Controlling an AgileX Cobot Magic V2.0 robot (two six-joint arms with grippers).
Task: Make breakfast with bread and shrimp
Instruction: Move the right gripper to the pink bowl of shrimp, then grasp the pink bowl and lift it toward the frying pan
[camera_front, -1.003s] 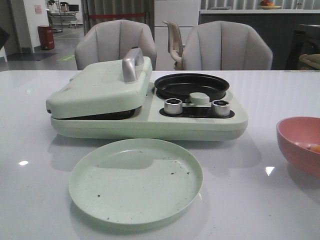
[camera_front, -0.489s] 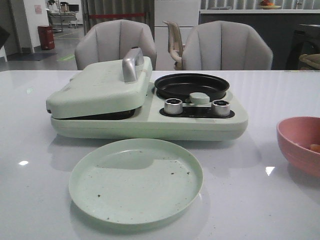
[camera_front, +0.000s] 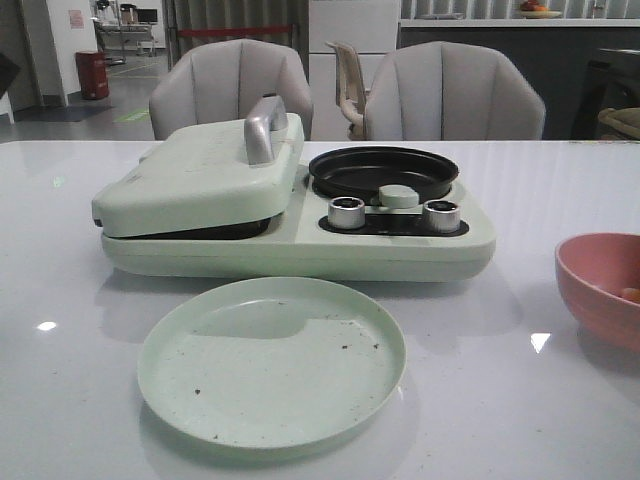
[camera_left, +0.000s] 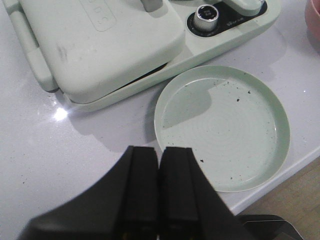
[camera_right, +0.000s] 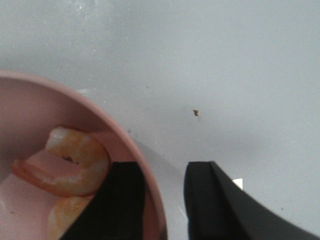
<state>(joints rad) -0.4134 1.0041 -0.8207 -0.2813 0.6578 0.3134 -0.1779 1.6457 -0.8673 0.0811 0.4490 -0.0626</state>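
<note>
We see one small change against the picture of a second ago: the bowl (camera_front: 603, 288) sits a little more to the right, away from the cooker (camera_front: 300, 205). The plate (camera_front: 272, 360) and the cooker have not moved.

We judge that the right gripper (camera_right: 161, 200) caused this shift. Its jaws stand narrowly apart and straddle the rim of the bowl: one finger (camera_right: 120, 200) is inside, the other is outside over the table (camera_right: 225, 60). They do not close on anything yet. It seems the gripper pushes or drags the bowl by the rim while it moves to grip it.

The shrimp (camera_right: 70, 167) lies inside the bowl, just beside the inner finger, not gripped. A second orange piece shows below it, partly hidden, so we cannot tell what it is.

The left gripper (camera_left: 159, 192) hovers over the table near the plate, on the side away from the cooker. Its jaws are nearly closed and hold nothing.

The lid (camera_front: 200, 175) of the cooker is down. No bread is visible; whether it lies under the lid we cannot tell. The pan (camera_front: 383, 170) on the right part of the cooker is empty, and the plate carries only crumbs.

For the task, we think the bowl pickup is only starting, and a sliding bowl can spoil the grasp.
</note>
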